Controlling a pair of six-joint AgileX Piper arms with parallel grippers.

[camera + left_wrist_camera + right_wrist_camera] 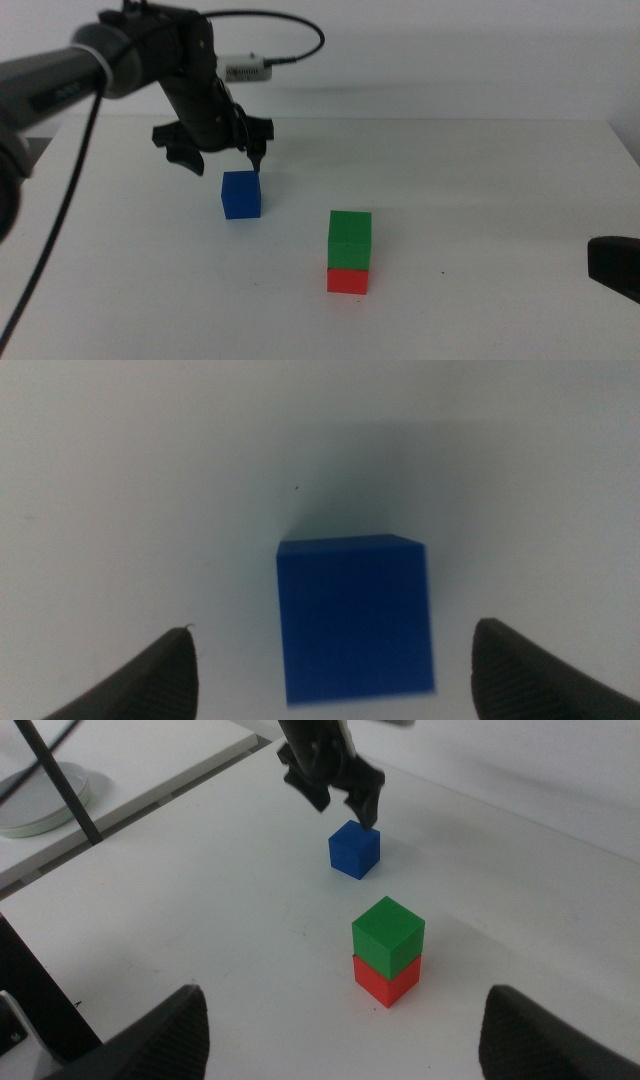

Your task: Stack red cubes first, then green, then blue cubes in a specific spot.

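The green cube (350, 239) sits squarely on the red cube (347, 280) near the table's middle; both also show in the right wrist view as green cube (388, 933) over red cube (386, 982). A blue cube (241, 194) rests alone on the white table, left and farther back. My left gripper (222, 158) hovers just above and behind it, open, its jaws wider than the blue cube (356, 616) and not touching it. My right gripper (345, 1030) waits open at the table's right edge, with nothing between its jaws.
A black cable (60, 215) hangs from the left arm down the table's left side. A white round object (45, 805) lies on a neighbouring surface beyond the table edge in the right wrist view.
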